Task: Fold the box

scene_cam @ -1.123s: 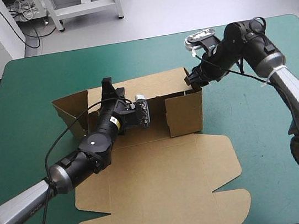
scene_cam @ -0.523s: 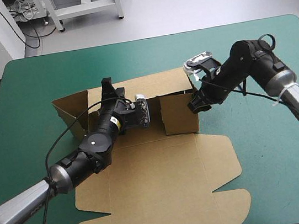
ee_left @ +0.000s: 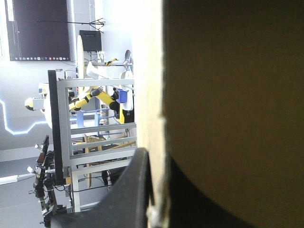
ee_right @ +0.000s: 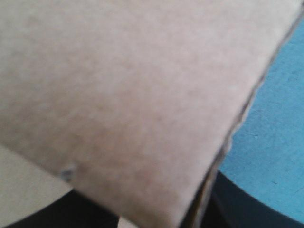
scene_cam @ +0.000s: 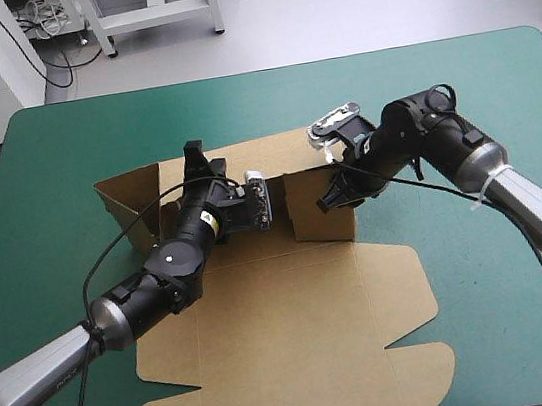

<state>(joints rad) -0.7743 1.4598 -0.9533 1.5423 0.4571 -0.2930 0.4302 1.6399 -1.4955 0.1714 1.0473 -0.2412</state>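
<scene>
Box [scene_cam: 267, 315] wall pinched in left hand [scene_cam: 195, 166], right hand [scene_cam: 334, 195] closing on flap.

- No text, number or brand is found readable on the brown box [scene_cam: 289, 332].
- Faint lettering is seen on the left arm [scene_cam: 59, 379], too small to be read.

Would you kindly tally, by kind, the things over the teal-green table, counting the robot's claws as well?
Brown box: 1
Black claws: 2, the left claw, shut on a wall of the box, and the right claw, still closing on another
Total: 3
</scene>
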